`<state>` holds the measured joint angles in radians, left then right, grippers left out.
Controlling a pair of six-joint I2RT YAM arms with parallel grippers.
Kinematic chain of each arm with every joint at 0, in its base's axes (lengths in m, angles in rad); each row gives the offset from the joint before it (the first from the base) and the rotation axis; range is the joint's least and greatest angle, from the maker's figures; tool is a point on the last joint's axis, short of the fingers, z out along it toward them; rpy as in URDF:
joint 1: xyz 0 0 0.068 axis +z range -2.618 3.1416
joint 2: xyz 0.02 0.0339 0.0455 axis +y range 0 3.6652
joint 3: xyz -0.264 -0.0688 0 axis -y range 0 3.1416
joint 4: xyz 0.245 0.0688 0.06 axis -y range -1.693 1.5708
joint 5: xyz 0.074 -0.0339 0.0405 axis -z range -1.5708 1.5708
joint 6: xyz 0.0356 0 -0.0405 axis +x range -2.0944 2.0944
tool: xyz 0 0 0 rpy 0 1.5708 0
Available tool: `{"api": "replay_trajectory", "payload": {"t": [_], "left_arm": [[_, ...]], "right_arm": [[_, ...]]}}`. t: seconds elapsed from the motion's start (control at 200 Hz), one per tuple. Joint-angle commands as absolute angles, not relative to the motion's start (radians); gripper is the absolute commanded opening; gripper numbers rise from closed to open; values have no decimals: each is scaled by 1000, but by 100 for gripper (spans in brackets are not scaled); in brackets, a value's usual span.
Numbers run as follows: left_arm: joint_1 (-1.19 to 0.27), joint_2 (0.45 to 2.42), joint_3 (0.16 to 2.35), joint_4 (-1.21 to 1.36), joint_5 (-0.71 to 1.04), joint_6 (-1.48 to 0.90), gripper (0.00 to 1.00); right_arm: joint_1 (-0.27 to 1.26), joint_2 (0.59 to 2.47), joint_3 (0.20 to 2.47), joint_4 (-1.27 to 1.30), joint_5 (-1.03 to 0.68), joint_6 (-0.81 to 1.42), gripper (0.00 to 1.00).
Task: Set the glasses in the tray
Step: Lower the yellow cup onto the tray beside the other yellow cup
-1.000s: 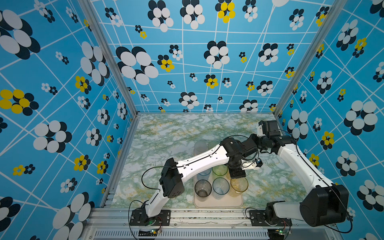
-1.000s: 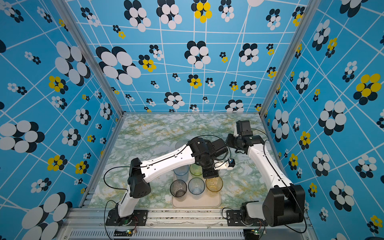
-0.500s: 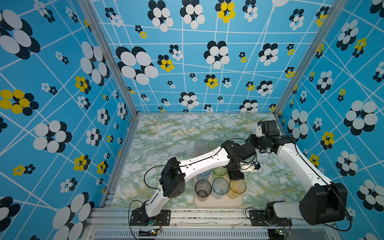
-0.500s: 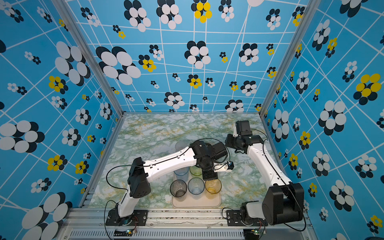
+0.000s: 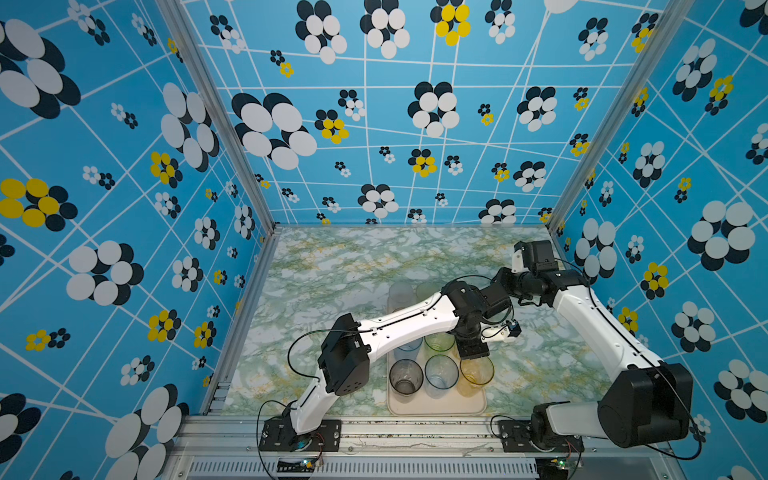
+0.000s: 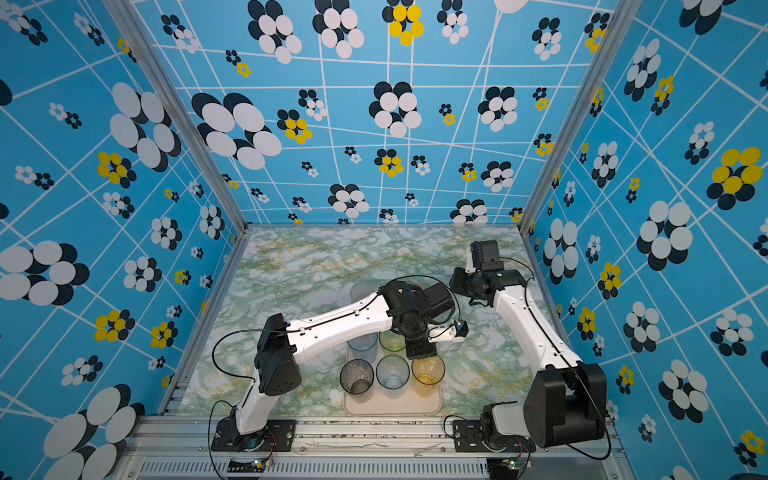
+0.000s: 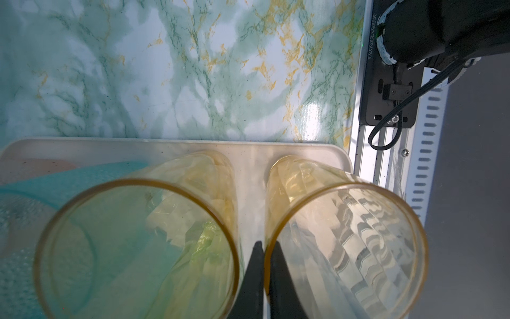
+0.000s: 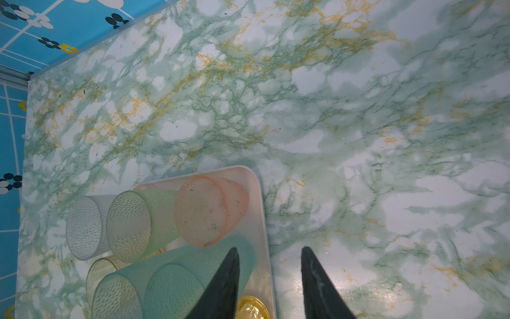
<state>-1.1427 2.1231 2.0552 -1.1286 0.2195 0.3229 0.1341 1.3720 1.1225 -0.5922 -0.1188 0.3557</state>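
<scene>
Tumbler (image 7: 358, 221), amber, still pinched by left gripper (image 7: 267, 245), barely moved

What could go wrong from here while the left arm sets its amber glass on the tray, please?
The left pincer pinches only the thin rim of the ribbed amber glass tumbler, which might tilt or slip on release.
The neighbouring amber glass tumbler stands very close, so withdrawing the pincer could knock it.
The pinched tumbler is by a corner of the cream rectangular tray, so it could topple over the low rim.
</scene>
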Motion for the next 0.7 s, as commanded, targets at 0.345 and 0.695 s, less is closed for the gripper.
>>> {"api": "replay_trajectory", "payload": {"t": [0.345,0.695], "left_arm": [[-1135,2096,2039,-1138,208,316,7],[-1135,2082,2043,-1141,215,313,10]], "right_arm": [[126,1382,1112,-583,-140,356,39],[126,1384,1118,-585,-144,356,39]]}}
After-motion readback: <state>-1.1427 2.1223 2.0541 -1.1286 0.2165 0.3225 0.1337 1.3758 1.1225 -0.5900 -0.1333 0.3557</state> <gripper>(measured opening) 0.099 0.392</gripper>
